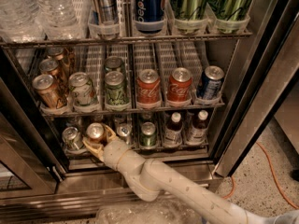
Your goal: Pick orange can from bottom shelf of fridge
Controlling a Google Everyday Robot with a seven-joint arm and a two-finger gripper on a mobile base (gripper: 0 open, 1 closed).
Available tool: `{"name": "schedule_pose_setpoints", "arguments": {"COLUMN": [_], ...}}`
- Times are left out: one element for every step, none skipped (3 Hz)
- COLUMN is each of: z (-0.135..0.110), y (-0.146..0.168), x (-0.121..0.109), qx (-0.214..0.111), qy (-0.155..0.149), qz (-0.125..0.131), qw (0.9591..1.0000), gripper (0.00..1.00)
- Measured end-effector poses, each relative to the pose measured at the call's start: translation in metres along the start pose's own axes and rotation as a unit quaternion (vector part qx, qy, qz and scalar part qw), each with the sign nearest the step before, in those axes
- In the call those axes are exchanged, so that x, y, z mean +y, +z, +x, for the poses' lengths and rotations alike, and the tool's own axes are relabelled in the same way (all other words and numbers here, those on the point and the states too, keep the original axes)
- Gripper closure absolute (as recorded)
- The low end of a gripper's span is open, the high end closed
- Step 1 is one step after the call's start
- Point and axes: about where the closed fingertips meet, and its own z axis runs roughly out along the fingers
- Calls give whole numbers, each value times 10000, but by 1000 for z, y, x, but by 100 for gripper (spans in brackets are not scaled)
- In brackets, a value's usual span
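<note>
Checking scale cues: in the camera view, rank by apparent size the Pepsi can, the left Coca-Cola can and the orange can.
1. Pepsi can, largest, though cropped at the top and probably nearer the camera.
2. left Coca-Cola can.
3. orange can, smallest, with the gripper at it and hiding part of it.

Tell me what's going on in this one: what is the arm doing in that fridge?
A robot arm reaches into the open fridge, and its hand is at the orange can, near the left end of the bottom shelf. The can is held raised above its lane but has not yet been taken out. A silver can stands just to its left, and a green can and two bottles stand further right on the same shelf.
</note>
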Motion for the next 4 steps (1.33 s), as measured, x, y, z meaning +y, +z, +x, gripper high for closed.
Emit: {"name": "schedule_pose_setpoints", "arguments": {"z": [-28,-41,-38,-40], "y": [-2,-13,-36,-60], "x": [7,14,20,31], "qx": [-87,-59,70,287], "qy": [-152,-141,63,220], "qz": [-377,-789,-1124,-1430], "qw": [9991,9968,9936,9891], "gripper": [100,100,100,100]}}
